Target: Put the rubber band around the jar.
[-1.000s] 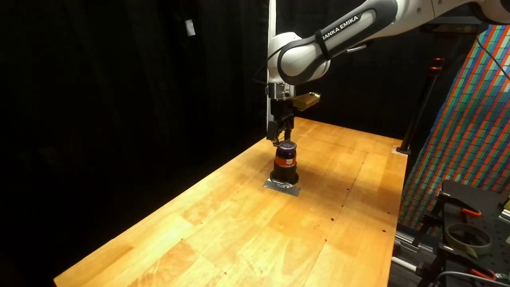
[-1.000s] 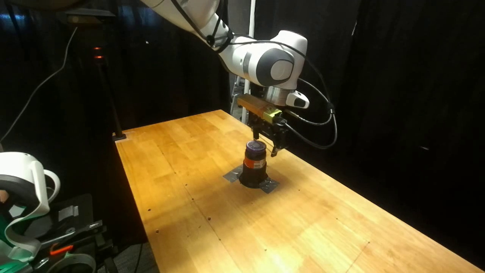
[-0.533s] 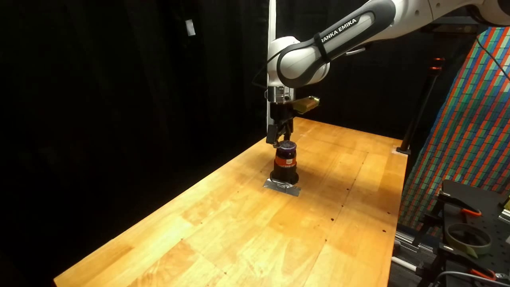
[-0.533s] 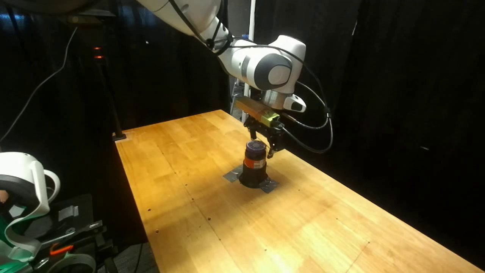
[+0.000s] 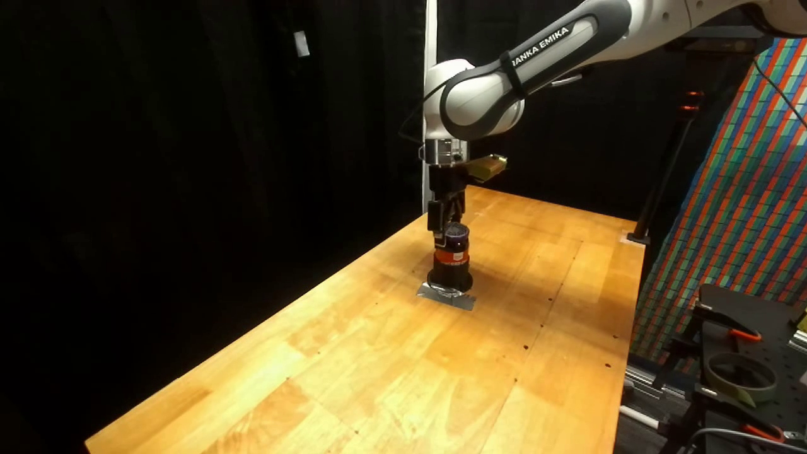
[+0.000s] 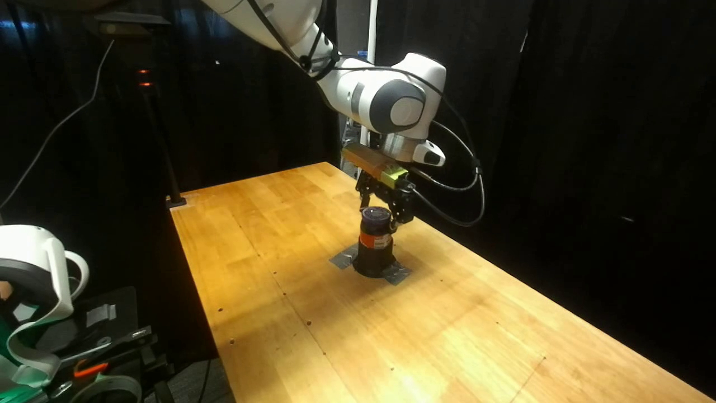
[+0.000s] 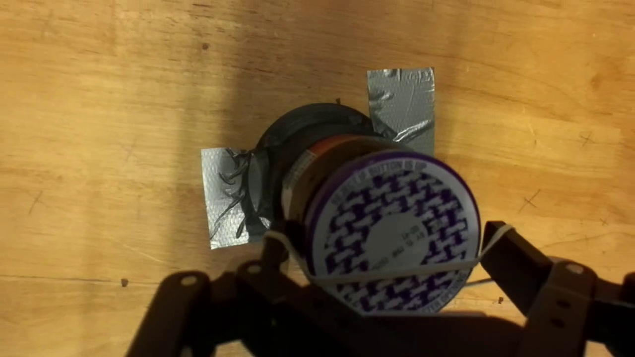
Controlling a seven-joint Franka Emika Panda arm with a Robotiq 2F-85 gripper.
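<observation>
One rubber band [image 7: 397, 273] is the thing to be placed, and I judge it very light, soft and stretchy. It will not break easily, but it can slip off or jump away when it is pulled tight. For this reason it is good to carry it from inside, spread between two fingers [image 7: 518, 263], as is the case here. The jar [image 6: 375, 239] stands upright above the bench [image 5: 391, 372], with a dark base [image 6: 373, 262] at its foot, which silver tape [image 7: 407, 99] fastens down. I suppose the jar is heavier and smooth, perhaps of glass, so it should be pushed little; with the base fixed, it hardly needs to be gripped at all.

The tool [image 7: 388, 237] is spread wide, with one finger on each side of the lid [image 7: 394, 220]. Its fingers carry the band at both ends, and one strand crosses over the lid. This strand bends near the lid's edge, so I think it presses there. The second strand I cannot find, and whether a finger touches the jar I cannot tell. Probably the band must be brought lower, past the lid, before it is let go.
</observation>
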